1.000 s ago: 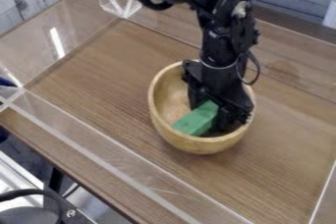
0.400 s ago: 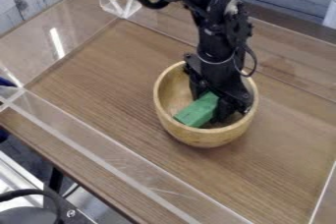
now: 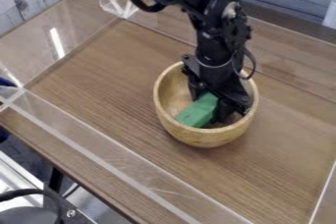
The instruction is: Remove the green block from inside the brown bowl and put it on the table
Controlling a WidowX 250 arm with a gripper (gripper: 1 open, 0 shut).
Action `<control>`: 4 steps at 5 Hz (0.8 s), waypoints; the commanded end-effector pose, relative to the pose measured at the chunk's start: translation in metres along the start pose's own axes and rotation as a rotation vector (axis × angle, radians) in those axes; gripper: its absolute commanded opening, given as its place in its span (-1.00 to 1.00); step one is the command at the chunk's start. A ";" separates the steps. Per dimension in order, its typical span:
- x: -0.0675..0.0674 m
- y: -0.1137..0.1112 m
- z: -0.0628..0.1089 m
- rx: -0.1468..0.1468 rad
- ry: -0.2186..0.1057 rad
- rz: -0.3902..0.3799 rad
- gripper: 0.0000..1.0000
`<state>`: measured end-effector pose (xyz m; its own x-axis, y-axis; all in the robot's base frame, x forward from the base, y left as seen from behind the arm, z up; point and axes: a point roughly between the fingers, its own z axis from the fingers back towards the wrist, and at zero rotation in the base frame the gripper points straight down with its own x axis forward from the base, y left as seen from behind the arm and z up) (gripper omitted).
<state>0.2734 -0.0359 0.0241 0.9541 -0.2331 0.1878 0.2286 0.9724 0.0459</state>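
No text, label, brand, number or sign can be read anywhere in the camera view.
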 end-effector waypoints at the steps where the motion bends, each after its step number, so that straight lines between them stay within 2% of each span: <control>1: 0.006 0.000 0.008 -0.007 -0.054 0.003 -1.00; 2: 0.008 0.003 0.010 -0.012 -0.087 0.012 -1.00; 4: 0.013 0.001 0.003 0.000 -0.090 -0.010 -1.00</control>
<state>0.2833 -0.0349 0.0267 0.9373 -0.2296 0.2623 0.2262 0.9731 0.0436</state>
